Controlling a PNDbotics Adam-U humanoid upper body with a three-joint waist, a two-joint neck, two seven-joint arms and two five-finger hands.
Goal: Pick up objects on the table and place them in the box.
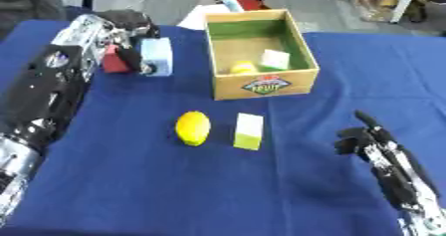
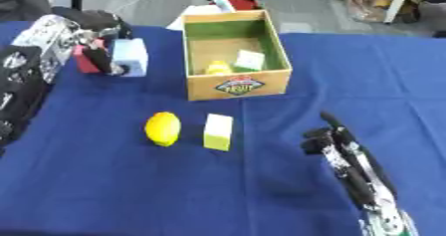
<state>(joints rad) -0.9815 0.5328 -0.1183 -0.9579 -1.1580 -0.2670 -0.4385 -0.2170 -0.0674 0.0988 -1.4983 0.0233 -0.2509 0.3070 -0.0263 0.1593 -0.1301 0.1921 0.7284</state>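
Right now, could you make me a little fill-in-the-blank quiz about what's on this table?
1. The robot's left hand is closed on a light ____ box.
2. The lemon lies on the blue cloth to the ____ of the white and green carton.
3. The wooden box has a ____ lining on its inner walls.
4. The right hand holds ____.

Missing words: blue; left; green; nothing

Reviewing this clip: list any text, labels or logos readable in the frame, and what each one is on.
"FRUIT": on the diamond-shaped badge on the front wall of the wooden box; the smaller red lettering above it is too blurred to read.
Light blue carton in the left hand: no readable print.
Yellow-green carton on the blue table: no readable print.
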